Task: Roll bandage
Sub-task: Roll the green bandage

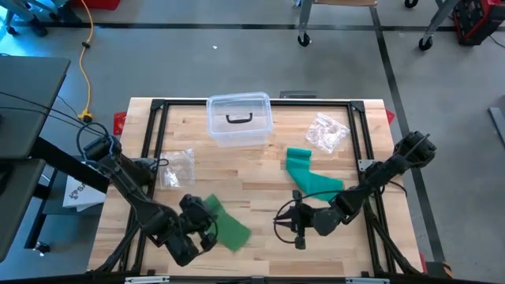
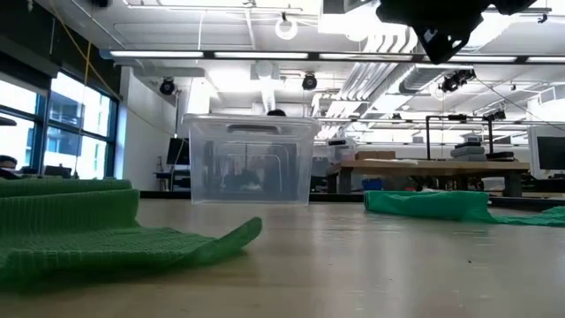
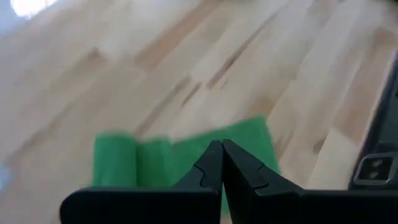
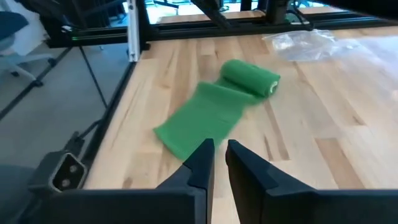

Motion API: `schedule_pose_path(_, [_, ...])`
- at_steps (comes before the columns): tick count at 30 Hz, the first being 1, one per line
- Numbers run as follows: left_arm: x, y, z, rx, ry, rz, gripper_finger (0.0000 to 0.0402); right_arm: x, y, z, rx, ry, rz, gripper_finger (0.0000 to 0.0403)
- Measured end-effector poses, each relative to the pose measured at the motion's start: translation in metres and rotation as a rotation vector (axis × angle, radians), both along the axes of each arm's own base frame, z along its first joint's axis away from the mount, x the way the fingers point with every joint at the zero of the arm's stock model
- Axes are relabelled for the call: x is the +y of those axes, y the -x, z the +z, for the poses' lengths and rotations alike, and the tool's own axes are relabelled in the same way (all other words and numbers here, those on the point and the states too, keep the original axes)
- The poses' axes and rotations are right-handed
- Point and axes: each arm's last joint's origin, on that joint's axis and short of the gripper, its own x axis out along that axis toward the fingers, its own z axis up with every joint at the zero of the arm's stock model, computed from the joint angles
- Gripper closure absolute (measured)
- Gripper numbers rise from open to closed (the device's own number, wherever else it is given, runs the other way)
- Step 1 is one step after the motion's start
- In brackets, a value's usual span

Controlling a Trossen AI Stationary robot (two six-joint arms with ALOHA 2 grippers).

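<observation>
On the wooden tabletop (image 1: pixel 252 177), two green bandages lay well apart. The left bandage (image 1: pixel 225 225), partly rolled with a loose tail spread flat, sat near the front left edge, directly beside the left gripper (image 1: pixel 207 230). The left wrist view showed that gripper's jaws pressed fully together, above the bandage (image 3: pixel 180 158) and holding nothing. The second bandage (image 1: pixel 310 175) lay crumpled right of centre, behind the right gripper (image 1: pixel 293 223). The right gripper hovered over bare wood at the front centre; its jaws stood nearly closed with a thin gap between them, and gripped nothing. The right wrist view faced across the tabletop toward the left bandage (image 4: pixel 214 112), whose rolled end lay at the far side of its flat tail. A clear plastic lidded box (image 1: pixel 238 118) with a dark handle stood at the rear centre. One clear plastic bag (image 1: pixel 177 167) lay at the left and another (image 1: pixel 327 131) at the rear right.
</observation>
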Motion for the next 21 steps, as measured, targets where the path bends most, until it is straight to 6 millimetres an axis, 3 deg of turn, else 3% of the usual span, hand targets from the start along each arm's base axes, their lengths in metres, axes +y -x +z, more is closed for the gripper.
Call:
schedule_pose_path(4, [-0.004, 0.015, -0.019, 0.036, 0.063, 0.052, 0.0401, 0.003, -0.006, -0.003, 0.002, -0.026, 0.138, 0.0357])
schedule_pose_path(7, [-0.005, 0.027, -0.032, 0.061, 0.101, 0.103, 0.0401, 0.005, -0.022, -0.016, 0.018, -0.036, 0.187, 0.0327])
schedule_pose_path(14, [0.000, 0.045, -0.048, 0.080, 0.143, 0.270, 0.0401, 0.012, -0.103, -0.040, 0.138, 0.061, 0.239, 0.0255])
schedule_pose_path(18, [0.006, 0.047, -0.055, 0.066, 0.112, 0.303, 0.0401, 0.003, -0.142, -0.061, 0.287, 0.123, 0.252, 0.0279])
schedule_pose_path(21, [0.012, 0.047, -0.062, 0.068, 0.093, 0.316, 0.0401, -0.002, -0.153, -0.084, 0.439, 0.118, 0.305, 0.0332])
